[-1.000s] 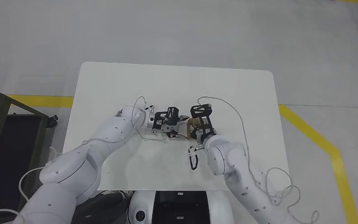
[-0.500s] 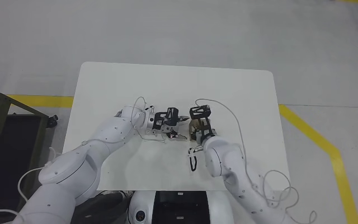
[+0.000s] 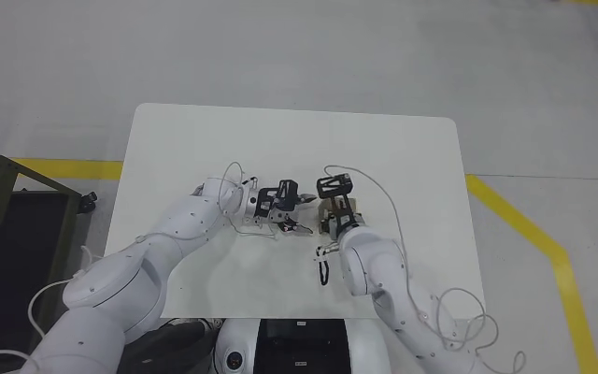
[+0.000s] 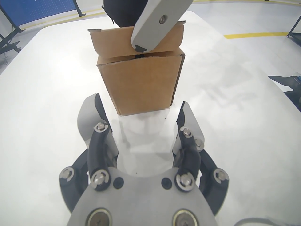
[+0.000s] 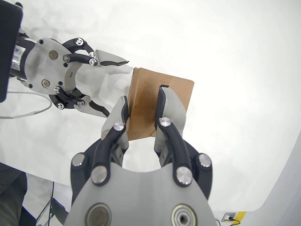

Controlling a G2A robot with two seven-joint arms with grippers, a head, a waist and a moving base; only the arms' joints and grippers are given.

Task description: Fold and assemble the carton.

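The carton (image 4: 141,83) stands upright on the table (image 3: 187,140), near its middle and toward my side. My left gripper (image 4: 140,102) lies low at the carton's left, just beside its side wall but apart from it, with its 2 fingers pointing at that wall. My right gripper (image 5: 143,97) hangs directly above the carton, with 1 fingertip (image 4: 143,41) at the gap below the raised flap.

A blue panel (image 4: 47,1) in the room behind carries a short dark word beside a small emblem, seen reversed. A label (image 5: 16,58) on the left arm's wrist bears print too small to read.
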